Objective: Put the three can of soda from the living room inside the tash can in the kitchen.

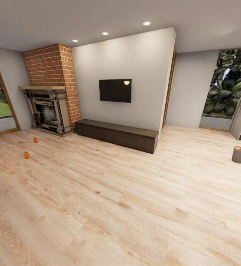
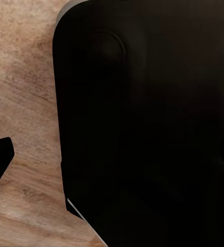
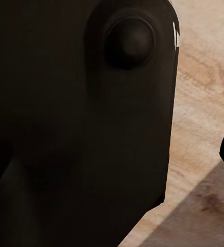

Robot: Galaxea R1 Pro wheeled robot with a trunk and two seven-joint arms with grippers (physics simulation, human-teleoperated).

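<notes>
Nearest, both wrist cameras are looking at dark robot bodywork with wood floor (image 2: 24, 77) beyond it. No fingertips are showing clearly, so I cannot tell whether the left or the right jaws are open or closed, and nothing is lying anywhere near them.

Farther out, in the head view, two orange soda cans are standing on the bare floor well ahead of the arms and off to the left: the nearer can (image 1: 27, 155) and, just beyond it, the farther can (image 1: 35, 140), both short of the brick fireplace (image 1: 50, 92). A third can is not showing.

The trash can (image 1: 240, 154) is sitting far to the right, by the opening toward the kitchen, well apart from the cans. The low dark bench (image 1: 116, 135) and the wall TV (image 1: 115, 90) are lying farthest ahead.

The robot appears to be travelling with nothing in reach. Doing this step well likely means turning left and driving up to the nearer can, stopping with it in front of one arm, then lowering open jaws around its upright body without tipping it.
</notes>
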